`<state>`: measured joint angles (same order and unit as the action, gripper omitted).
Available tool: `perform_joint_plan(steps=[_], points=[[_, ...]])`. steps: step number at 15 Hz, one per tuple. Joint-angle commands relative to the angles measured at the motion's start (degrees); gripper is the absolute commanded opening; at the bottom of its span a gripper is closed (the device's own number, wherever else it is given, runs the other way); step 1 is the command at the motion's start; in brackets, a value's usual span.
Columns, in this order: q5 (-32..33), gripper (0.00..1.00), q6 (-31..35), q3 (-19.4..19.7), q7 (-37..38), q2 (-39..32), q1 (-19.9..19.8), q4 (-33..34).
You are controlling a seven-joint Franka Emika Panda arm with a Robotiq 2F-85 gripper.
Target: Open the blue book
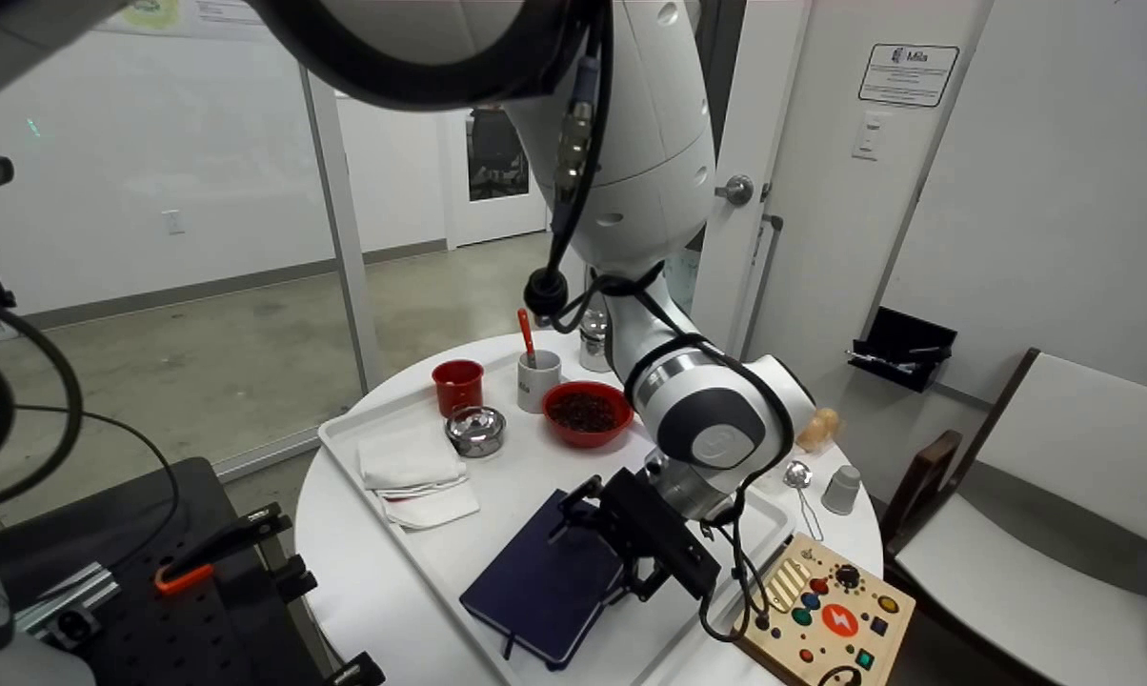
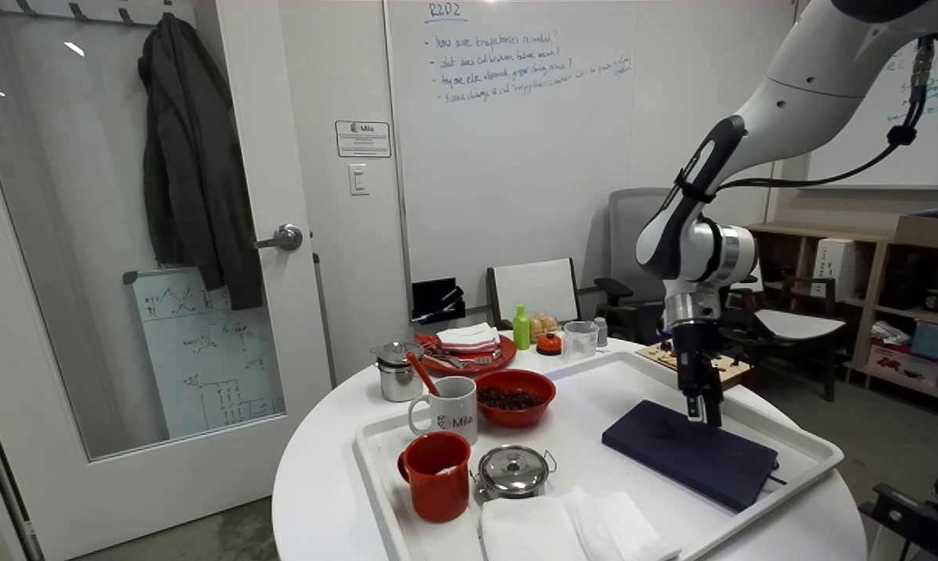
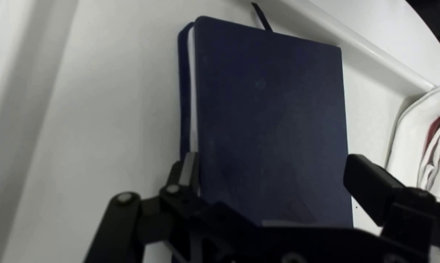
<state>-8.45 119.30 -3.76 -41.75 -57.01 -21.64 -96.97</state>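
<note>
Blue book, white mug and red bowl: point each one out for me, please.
Blue book point(image 3: 273, 117): in the wrist view, middle of the cover facing up.
White mug point(image 2: 456, 411): in an exterior view, on its outer side.
Red bowl point(image 2: 517, 418): in an exterior view, on its outer wall below the rim.

Counted: one navy-blue book point(image 3: 271, 120), one white tray point(image 2: 582, 436), one red bowl point(image 2: 517, 418), one red plate point(image 2: 506, 357), one green bottle point(image 2: 521, 330), one wooden toy board point(image 1: 824, 612). One red mug point(image 2: 440, 483) and one white mug point(image 2: 456, 405) make two mugs; one steel pot point(image 2: 513, 474) and one steel canister point(image 2: 397, 383) make two lidded vessels.
</note>
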Motion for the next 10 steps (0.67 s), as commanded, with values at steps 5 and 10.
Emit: perform_joint_plan(steps=[5,10], points=[[-0.15,1.0,0.09,-0.55,-0.04,1.56,0.98,-1.1],[-0.19,1.0,0.61,-0.86,-0.25,2.32,1.23,-1.91]])
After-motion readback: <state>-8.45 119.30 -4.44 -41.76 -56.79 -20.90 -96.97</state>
